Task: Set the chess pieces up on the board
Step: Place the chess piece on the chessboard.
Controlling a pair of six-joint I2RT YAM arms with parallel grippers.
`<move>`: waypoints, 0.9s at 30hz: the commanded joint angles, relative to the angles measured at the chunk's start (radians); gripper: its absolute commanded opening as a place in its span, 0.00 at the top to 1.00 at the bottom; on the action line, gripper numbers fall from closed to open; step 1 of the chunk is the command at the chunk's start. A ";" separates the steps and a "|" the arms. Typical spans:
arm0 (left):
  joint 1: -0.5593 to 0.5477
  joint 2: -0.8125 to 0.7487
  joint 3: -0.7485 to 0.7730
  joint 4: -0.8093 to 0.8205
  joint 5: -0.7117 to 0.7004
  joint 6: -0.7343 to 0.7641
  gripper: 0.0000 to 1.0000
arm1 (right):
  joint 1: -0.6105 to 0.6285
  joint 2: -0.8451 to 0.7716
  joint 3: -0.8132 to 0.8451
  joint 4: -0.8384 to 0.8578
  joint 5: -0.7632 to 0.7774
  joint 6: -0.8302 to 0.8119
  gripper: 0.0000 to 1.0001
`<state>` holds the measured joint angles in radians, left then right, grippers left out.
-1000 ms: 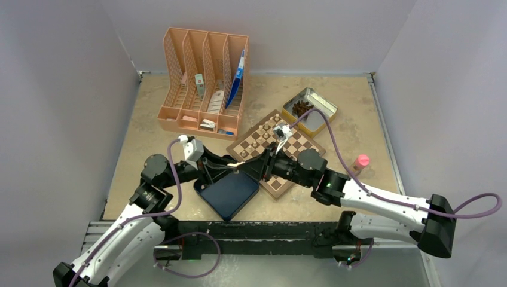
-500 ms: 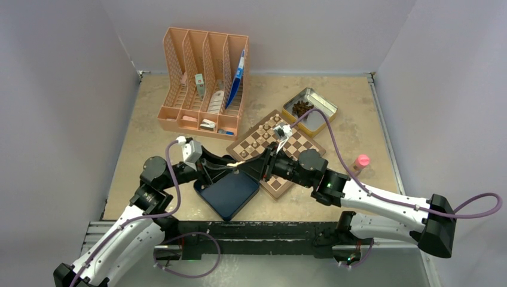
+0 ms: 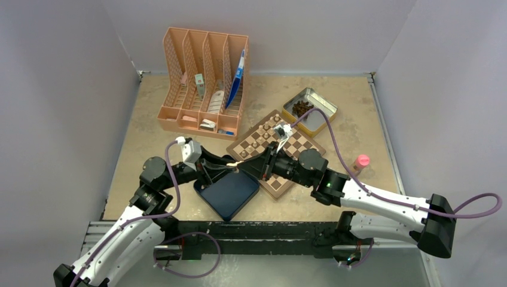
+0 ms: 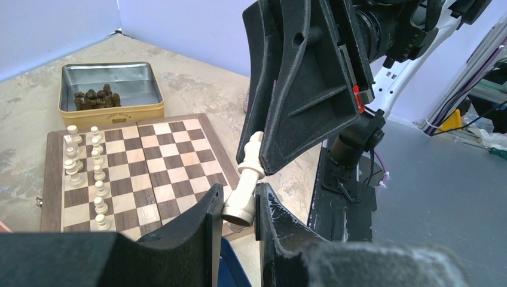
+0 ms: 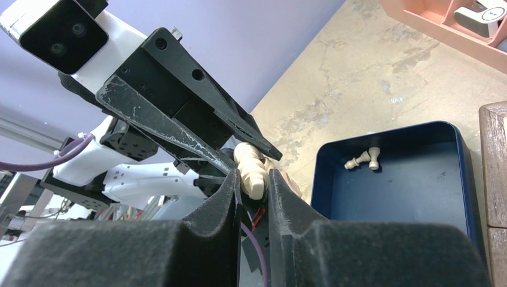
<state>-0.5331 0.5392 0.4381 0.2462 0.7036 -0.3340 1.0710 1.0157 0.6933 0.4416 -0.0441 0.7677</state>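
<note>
A pale beige chess piece [image 4: 246, 174] hangs tilted over the near corner of the board [image 4: 167, 161], held from both ends. My left gripper [image 4: 239, 204] is shut on its round base. My right gripper [image 5: 254, 179] is shut on its head [image 5: 251, 170]. In the top view the two grippers meet tip to tip at the piece [image 3: 239, 163], above the dark blue tray [image 3: 230, 197]. Several pale pieces [image 4: 95, 173] stand in two rows along the board's left side. Two more pieces [image 5: 363, 158] lie in the tray.
A metal tin [image 3: 320, 113] with dark pieces [image 3: 301, 107] sits behind the board. A peach desk organizer [image 3: 203, 84] stands at the back left. A small pink object [image 3: 361, 161] is right of the board.
My right gripper's jaws have drawn together on the piece's head. Neither arm has shifted noticeably.
</note>
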 commanded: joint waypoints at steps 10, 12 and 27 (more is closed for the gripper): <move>0.000 -0.036 0.017 -0.039 -0.131 -0.136 0.49 | -0.001 -0.016 0.068 0.017 0.036 0.018 0.92; 0.001 -0.042 0.014 -0.031 -0.141 -0.189 0.46 | 0.000 -0.016 0.075 0.015 0.035 0.022 0.92; 0.000 -0.148 -0.061 0.117 -0.105 -0.356 0.32 | -0.001 -0.060 0.093 0.064 0.018 0.064 0.93</move>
<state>-0.5331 0.4198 0.3874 0.2718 0.5762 -0.6773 1.0710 0.9894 0.7441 0.4248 -0.0357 0.8074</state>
